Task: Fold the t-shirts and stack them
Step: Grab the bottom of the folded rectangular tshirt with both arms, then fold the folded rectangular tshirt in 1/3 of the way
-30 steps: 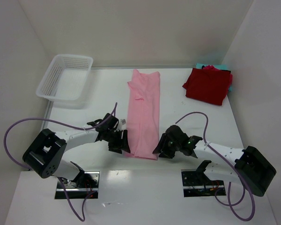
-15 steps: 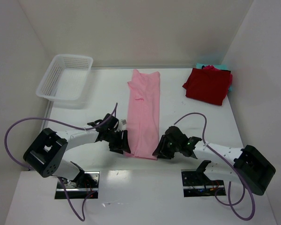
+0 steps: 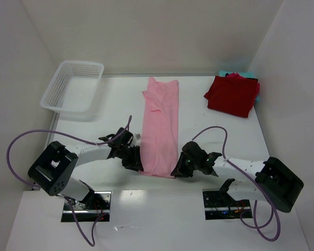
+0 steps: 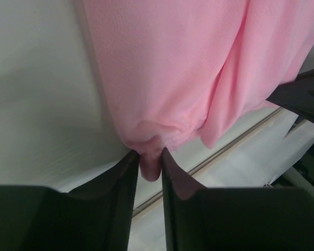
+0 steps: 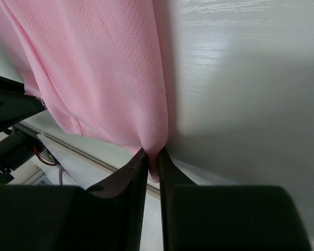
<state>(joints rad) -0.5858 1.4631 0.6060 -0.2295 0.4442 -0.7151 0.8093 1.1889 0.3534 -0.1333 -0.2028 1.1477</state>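
Observation:
The light pink t-shirt (image 3: 159, 128) lies as a long narrow strip down the middle of the table. My left gripper (image 3: 138, 166) is shut on its near left corner; the wrist view shows pink cloth (image 4: 172, 78) pinched between the fingers (image 4: 123, 172). My right gripper (image 3: 177, 170) is shut on the near right corner, pink cloth (image 5: 110, 73) bunched between its fingers (image 5: 167, 167). The dark red folded t-shirt (image 3: 232, 95) lies at the back right, with a teal t-shirt (image 3: 223, 73) showing at its edge.
A white plastic mesh basket (image 3: 73, 87) stands at the back left. White walls close in the table on the left, back and right. The arm bases and purple cables sit at the near edge.
Both grippers have closed their fingers at the shirt's near edge, and the near hem has hardly moved.

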